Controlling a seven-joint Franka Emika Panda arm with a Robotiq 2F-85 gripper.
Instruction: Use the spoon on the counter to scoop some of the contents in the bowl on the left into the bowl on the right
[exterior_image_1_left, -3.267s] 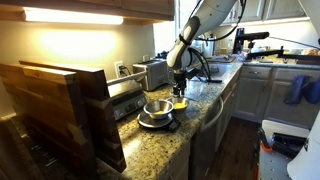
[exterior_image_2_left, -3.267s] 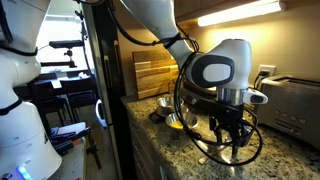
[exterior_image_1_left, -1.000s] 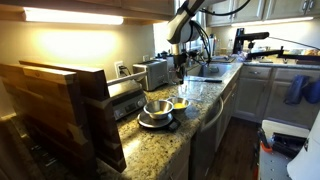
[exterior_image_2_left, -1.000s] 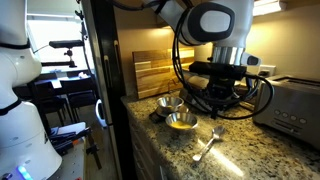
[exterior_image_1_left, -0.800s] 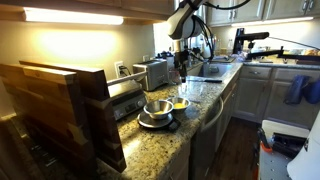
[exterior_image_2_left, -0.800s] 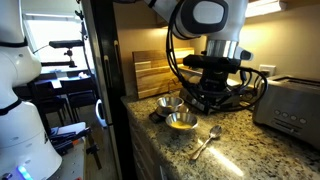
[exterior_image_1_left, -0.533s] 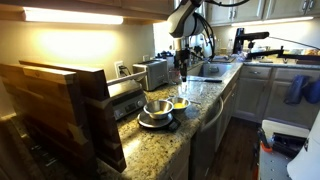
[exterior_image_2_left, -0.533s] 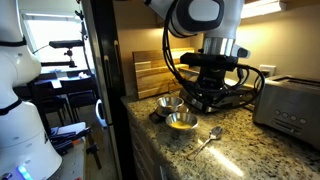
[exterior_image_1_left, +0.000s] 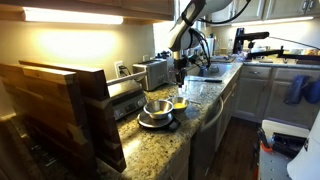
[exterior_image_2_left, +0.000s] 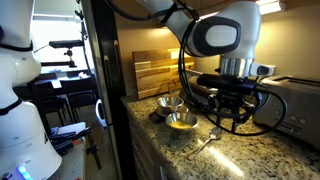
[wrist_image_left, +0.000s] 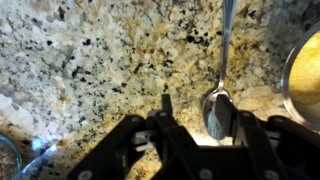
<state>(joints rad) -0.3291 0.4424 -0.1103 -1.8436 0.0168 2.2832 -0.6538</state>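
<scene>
A metal spoon (wrist_image_left: 220, 95) lies on the speckled granite counter (wrist_image_left: 90, 50), its handle pointing away from me; it also shows in an exterior view (exterior_image_2_left: 208, 143). My gripper (wrist_image_left: 195, 108) is open and hangs just above the spoon's scoop end, one finger over the scoop. In the exterior views it (exterior_image_2_left: 233, 122) (exterior_image_1_left: 180, 72) is above the counter (exterior_image_2_left: 250, 160), beside the bowls. A bowl with yellow contents (exterior_image_2_left: 182, 121) (exterior_image_1_left: 180, 104) (wrist_image_left: 305, 80) sits next to a steel bowl (exterior_image_2_left: 170, 103) (exterior_image_1_left: 157, 108).
A toaster (exterior_image_2_left: 295, 100) (exterior_image_1_left: 152, 72) stands against the wall. Wooden cutting boards (exterior_image_2_left: 150, 70) (exterior_image_1_left: 60, 100) stand beyond the bowls. A sink (exterior_image_1_left: 205, 72) lies further along the counter. The rounded counter edge (exterior_image_1_left: 205, 118) is close to the bowls.
The gripper was low at the spoon, rose high near the bowls, and has now moved away from the bowls and down over the spoon. Spoon and bowls have not moved.
</scene>
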